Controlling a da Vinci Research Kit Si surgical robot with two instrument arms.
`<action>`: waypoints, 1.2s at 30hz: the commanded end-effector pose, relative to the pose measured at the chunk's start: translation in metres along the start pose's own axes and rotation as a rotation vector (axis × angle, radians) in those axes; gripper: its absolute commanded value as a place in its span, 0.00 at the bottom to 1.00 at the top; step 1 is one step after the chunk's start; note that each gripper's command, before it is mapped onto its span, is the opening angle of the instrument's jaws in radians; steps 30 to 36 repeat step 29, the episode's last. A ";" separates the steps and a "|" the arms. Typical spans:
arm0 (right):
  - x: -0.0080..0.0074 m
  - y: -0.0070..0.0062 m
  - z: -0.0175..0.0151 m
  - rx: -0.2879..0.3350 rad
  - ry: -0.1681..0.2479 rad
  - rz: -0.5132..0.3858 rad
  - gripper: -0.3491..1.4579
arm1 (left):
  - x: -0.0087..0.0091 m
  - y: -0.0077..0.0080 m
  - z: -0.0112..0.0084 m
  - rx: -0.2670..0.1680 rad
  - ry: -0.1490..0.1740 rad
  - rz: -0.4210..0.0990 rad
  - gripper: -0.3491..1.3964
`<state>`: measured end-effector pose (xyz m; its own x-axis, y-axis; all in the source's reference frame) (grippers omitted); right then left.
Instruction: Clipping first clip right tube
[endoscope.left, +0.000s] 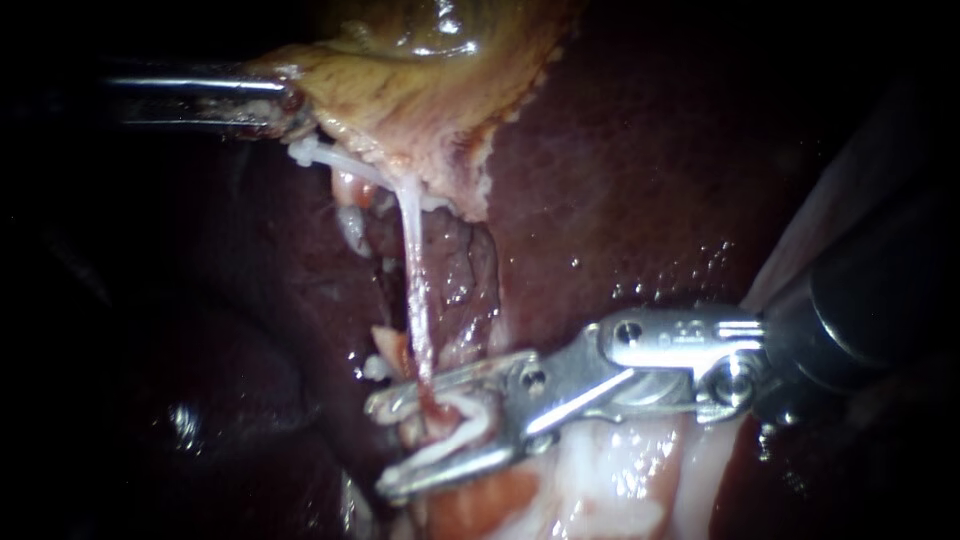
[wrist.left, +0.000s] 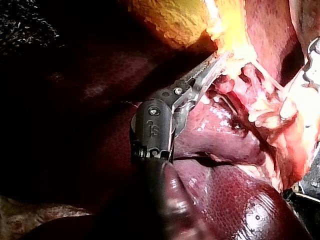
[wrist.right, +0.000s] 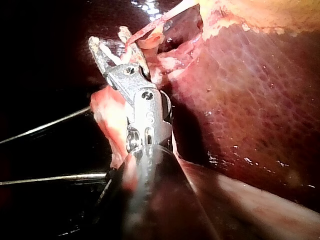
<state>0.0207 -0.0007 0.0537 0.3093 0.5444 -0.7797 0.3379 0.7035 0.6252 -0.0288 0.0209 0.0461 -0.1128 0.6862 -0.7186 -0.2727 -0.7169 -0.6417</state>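
Observation:
The yellowish gallbladder (endoscope.left: 420, 90) lies at the top, held up by my left instrument (endoscope.left: 290, 105), whose jaws are shut on its edge; the left wrist view shows those toothed jaws (wrist.left: 212, 62) closed on pale gallbladder tissue (wrist.left: 235, 40). A thin pale tube (endoscope.left: 412, 270) runs taut from the gallbladder down to the tissue bed. My right instrument (endoscope.left: 382, 447) comes in from the right. Its jaws stand open astride the tube's lower end, with a white clip (endoscope.left: 465, 420) inside them. In the right wrist view the tube (wrist.right: 152, 22) passes between the parted jaws (wrist.right: 110, 42).
Dark red liver (endoscope.left: 640, 180) surrounds the site on both sides. Pale, raw tissue (endoscope.left: 600, 470) lies under the right instrument's jaws. A fine white strand (endoscope.left: 340, 160) runs from the left instrument's jaws towards the tube's top. Two thin bright rods (wrist.right: 45, 177) lie apart beside the right instrument's shaft.

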 end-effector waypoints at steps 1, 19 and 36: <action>0.0000 0.0001 -0.0001 0.000 0.000 -0.001 0.27 | 0.0000 0.0000 0.0000 0.001 0.000 0.000 0.00; 0.0000 0.0004 -0.0011 0.011 -0.013 0.083 0.00 | -0.0001 -0.0001 0.0000 0.001 -0.003 0.000 0.00; -0.0002 0.0007 -0.0012 0.015 -0.018 0.087 0.00 | -0.0002 -0.0001 0.0001 0.001 -0.006 0.001 0.00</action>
